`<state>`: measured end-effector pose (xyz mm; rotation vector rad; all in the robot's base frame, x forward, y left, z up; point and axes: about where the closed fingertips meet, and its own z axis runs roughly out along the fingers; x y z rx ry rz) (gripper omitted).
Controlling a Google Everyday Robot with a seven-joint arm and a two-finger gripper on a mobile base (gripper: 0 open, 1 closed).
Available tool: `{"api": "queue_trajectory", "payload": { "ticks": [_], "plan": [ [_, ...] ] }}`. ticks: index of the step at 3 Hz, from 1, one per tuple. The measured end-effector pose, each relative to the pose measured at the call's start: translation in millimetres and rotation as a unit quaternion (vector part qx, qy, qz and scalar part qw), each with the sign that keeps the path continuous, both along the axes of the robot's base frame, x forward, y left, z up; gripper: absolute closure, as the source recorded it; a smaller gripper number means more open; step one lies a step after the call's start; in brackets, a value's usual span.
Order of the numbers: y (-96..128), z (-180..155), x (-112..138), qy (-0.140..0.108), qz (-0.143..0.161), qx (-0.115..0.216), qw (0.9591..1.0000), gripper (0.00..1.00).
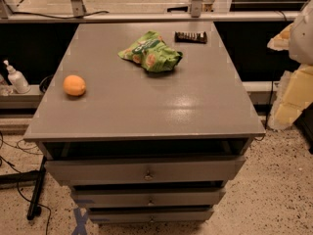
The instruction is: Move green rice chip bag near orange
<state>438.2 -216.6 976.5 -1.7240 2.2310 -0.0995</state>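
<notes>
The green rice chip bag (150, 53) lies crinkled on the grey cabinet top (146, 106), toward the back middle. The orange (74, 85) sits on the left side of the top, well apart from the bag. My gripper (293, 89) shows as a pale yellow and white shape at the right edge of the view, off to the right of the cabinet and away from both the bag and the orange. It holds nothing that I can see.
A small dark rectangular bar (191, 36) lies at the back of the top, just right of the bag. A white pump bottle (15, 77) stands on a low ledge at the left. The cabinet has several drawers (146, 173) in front, slightly open. Cables run on the floor at the left.
</notes>
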Motion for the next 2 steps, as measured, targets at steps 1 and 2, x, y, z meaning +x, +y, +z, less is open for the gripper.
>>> {"api": "queue_trajectory", "payload": {
  "ticks": [1, 2],
  "plan": [
    [0.0, 0.0, 0.0, 0.0, 0.0, 0.0, 1.0, 0.0],
    [3.6, 2.1, 7.9, -0.02, 0.007, 0.013, 0.9997, 0.0]
  ]
}}
